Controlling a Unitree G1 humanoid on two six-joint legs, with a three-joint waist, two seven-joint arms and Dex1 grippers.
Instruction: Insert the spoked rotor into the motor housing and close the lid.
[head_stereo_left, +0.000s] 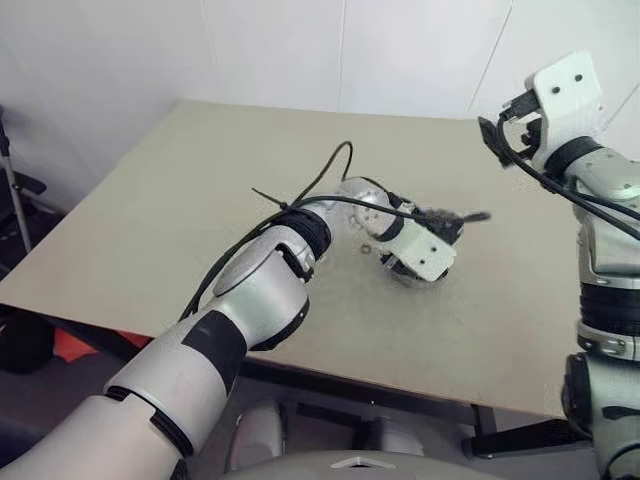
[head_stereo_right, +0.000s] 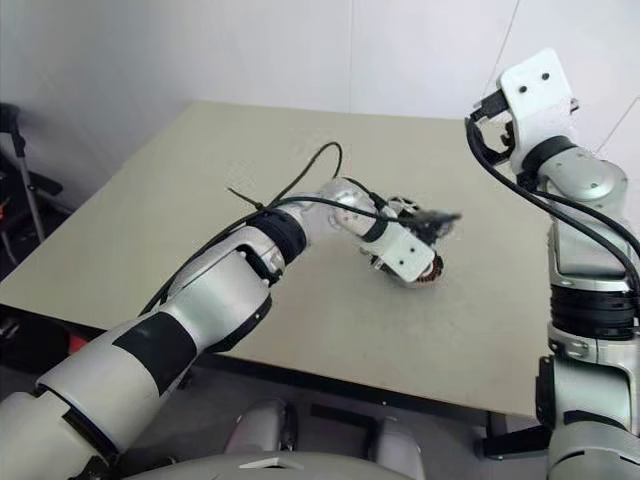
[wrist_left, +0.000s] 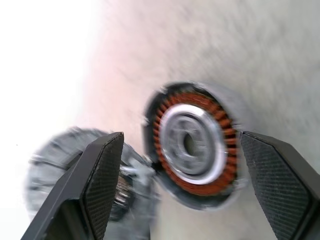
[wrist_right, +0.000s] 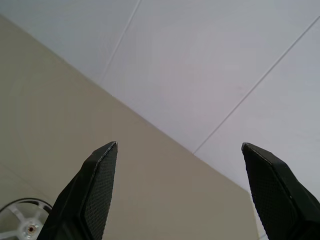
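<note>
Table (head_stereo_left: 150, 230) seen beige, bare around parts. Left gripper (wrist_left: 182, 165) held over housing (wrist_left: 192, 137), fingers spread wide, nothing gripped. Right gripper (wrist_right: 180, 195) raised clear of table, fingers wide, empty. Housing lay on table, copper windings exposed. Lid (wrist_left: 60, 165) lay just beside housing. Rotor (wrist_right: 22, 222) seen flat on table.

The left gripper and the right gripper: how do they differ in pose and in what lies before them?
The left gripper points down at the table, while the right gripper is raised, pointing toward the wall. Beyond the left gripper's fingers lies the motor housing with copper windings; beside one right gripper finger only part of the spoked rotor shows. Both stand open and hold nothing.
</note>
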